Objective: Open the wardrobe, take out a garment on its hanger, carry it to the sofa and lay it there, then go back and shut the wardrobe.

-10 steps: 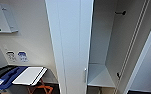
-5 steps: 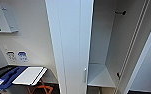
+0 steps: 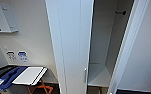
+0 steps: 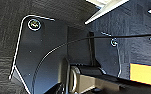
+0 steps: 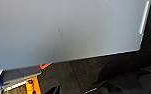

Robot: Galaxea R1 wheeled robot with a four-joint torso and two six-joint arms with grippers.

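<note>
Tools' open/closed state — cannot tell for either arm. Nearest, low at the left: a folding stand (image 3: 31, 76) with white board top and orange legs. Wardrobe (image 3: 73, 45) dead ahead — left door shut, its handle (image 3: 85, 75) near the door's right edge; right door (image 3: 127, 47) swung open. Bare white interior, black hook (image 3: 121, 12) high on the inner wall.

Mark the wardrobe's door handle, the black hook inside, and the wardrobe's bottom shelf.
door handle (image 3: 85, 75), head view, middle of the vertical grip.
black hook (image 3: 121, 12), head view, along its dark bar.
bottom shelf (image 3: 99, 75), head view, bare white surface.
</note>
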